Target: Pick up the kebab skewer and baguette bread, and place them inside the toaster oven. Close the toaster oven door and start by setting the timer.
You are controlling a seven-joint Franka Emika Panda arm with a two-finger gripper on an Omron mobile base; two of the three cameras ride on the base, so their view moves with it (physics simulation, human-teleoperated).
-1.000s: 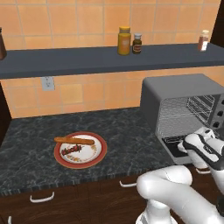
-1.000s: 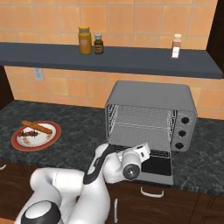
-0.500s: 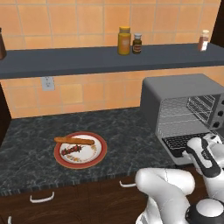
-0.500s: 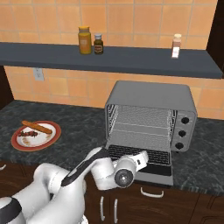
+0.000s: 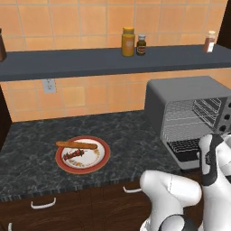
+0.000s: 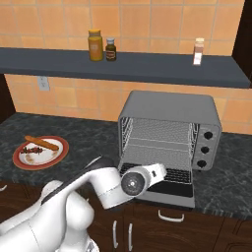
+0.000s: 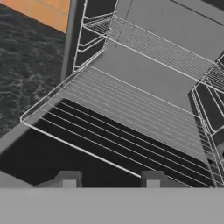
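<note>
Skewer and baguette lie on the plate, far to my left.
My gripper, fingers apart and empty, hangs over the open oven door; both sticks lie lengthwise across the plate.

Dark counter bears plate and toaster oven.

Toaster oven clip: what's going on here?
The white arm is working at the toaster oven, whose door is dropped open. The gripper hangs just above the door with the wire rack ahead and nothing between its fingertips. The kebab skewer and baguette bread lie on the plate over to the left on the counter, so neither is loaded yet.
</note>
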